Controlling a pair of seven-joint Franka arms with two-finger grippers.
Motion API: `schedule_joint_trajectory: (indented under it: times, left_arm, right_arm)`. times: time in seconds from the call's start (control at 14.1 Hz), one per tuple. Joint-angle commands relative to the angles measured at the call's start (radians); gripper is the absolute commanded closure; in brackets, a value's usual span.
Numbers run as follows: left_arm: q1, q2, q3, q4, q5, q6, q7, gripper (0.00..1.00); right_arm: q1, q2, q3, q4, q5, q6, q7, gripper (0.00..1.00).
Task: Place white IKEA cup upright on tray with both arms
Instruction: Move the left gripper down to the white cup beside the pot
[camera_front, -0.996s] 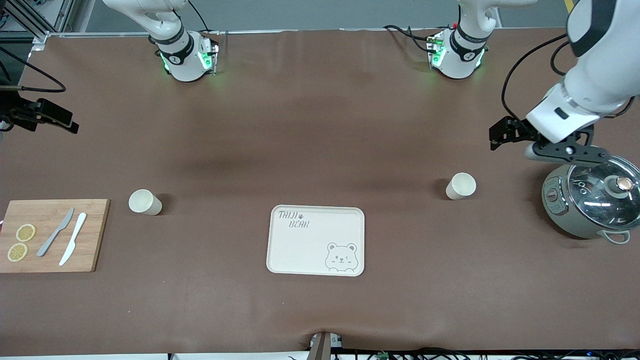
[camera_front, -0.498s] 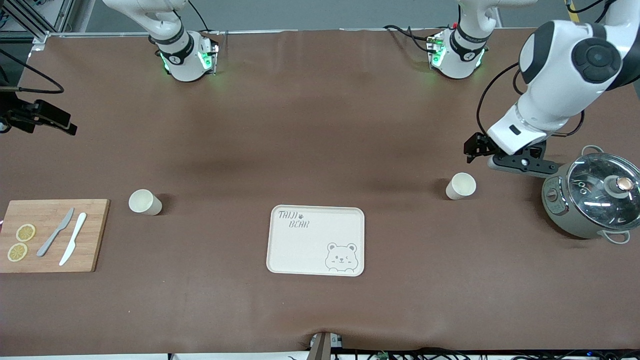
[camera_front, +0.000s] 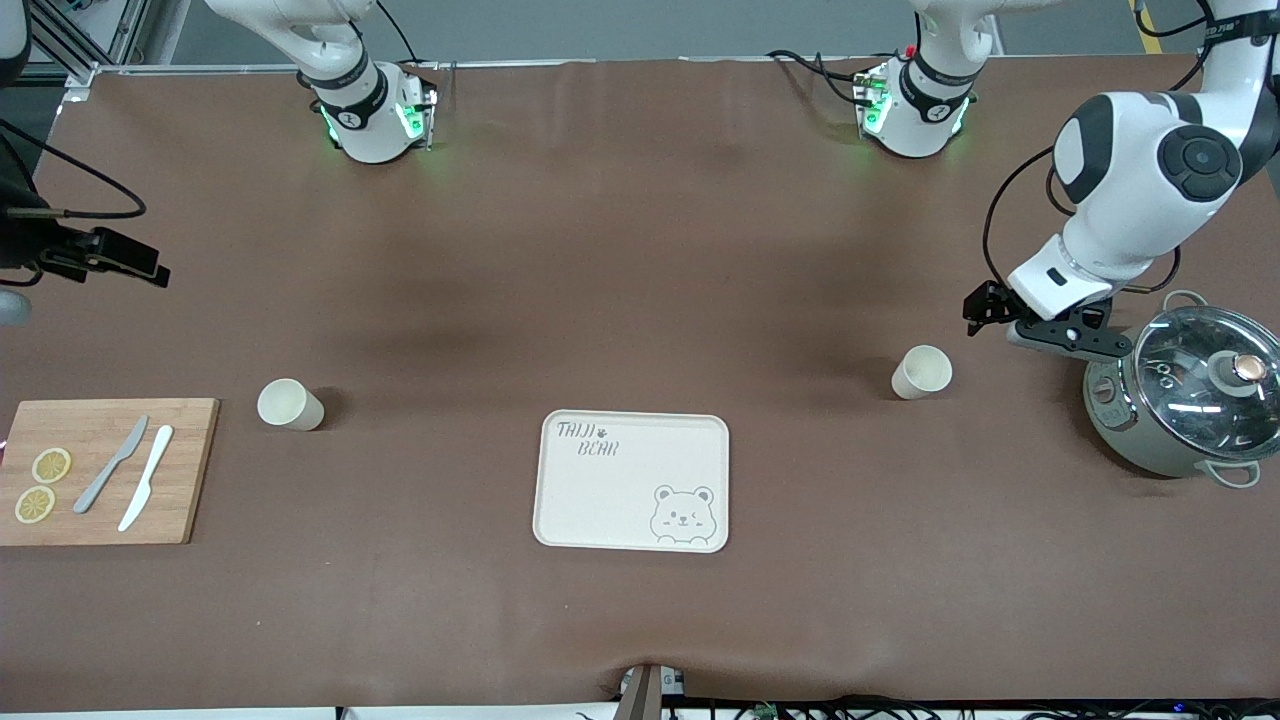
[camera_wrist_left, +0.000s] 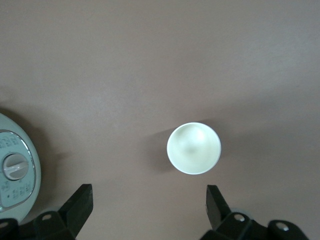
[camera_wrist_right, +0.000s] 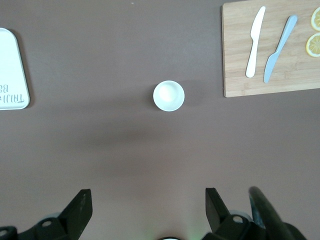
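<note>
Two arms at a brown table (camera_front: 640, 250), each facing its own white cup. The tray (camera_front: 632, 481), cream with a bear drawing, lies bare at mid-table, nearer the front camera than both cups, so neither cup has been delivered.

One cup (camera_front: 921, 372) stands upright, mouth up, toward the left arm's end of the table, beside a lidded grey cooker (camera_front: 1185, 403). The left claw (camera_front: 1045, 322) hangs well above the table between cup and cooker; its wrist view shows both fingers (camera_wrist_left: 77, 207) spread wide with nothing between them, the cup (camera_wrist_left: 194, 148) just ahead of the gap. This looks like an approach for a grasp around the wall.

The second cup (camera_front: 290, 405) stands upright toward the right arm's end, beside a wooden cutting board (camera_front: 105, 470) carrying two knives (camera_front: 130, 477) and two lemon slices (camera_front: 42, 484). The right claw (camera_front: 100, 255) is up over the table's edge, released and empty; its wrist view looks down on that cup (camera_wrist_right: 168, 95) from well above, so this arm appears to be lining up rather than reaching.

Both cups already stand upright, so the job is likely plain lifting and setting down.
</note>
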Motion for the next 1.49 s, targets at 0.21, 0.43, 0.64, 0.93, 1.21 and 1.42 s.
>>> schedule_joint_trajectory:
  times: [0.21,0.43,0.64,0.93,1.21,1.42]
  left_arm:
    - [0.005,0.034,-0.010,-0.096,-0.006,0.162,0.006,0.00]
    - [0.005,0.077,-0.010,-0.121,-0.006,0.248,0.006,0.00]
    - [0.003,0.128,-0.010,-0.124,-0.006,0.312,0.006,0.00]
    - [-0.003,0.207,-0.011,-0.122,-0.006,0.420,0.007,0.00]
    - [-0.005,0.275,-0.019,-0.115,-0.005,0.495,0.006,0.00]
    - [-0.005,0.290,-0.019,-0.107,-0.005,0.500,0.007,0.00]
  right_arm:
    - [-0.020,0.098,0.005,0.053,-0.012,0.004,0.003,0.00]
    - [-0.021,0.109,0.004,0.054,-0.018,0.008,0.003,0.00]
    - [-0.038,0.158,0.004,0.066,-0.015,0.011,0.008,0.00]
    - [-0.032,0.173,0.005,0.066,-0.020,0.023,0.011,0.00]
    - [-0.029,0.207,0.005,0.061,-0.015,0.042,0.016,0.00]
    - [-0.029,0.217,0.005,0.058,-0.014,0.045,0.016,0.00]
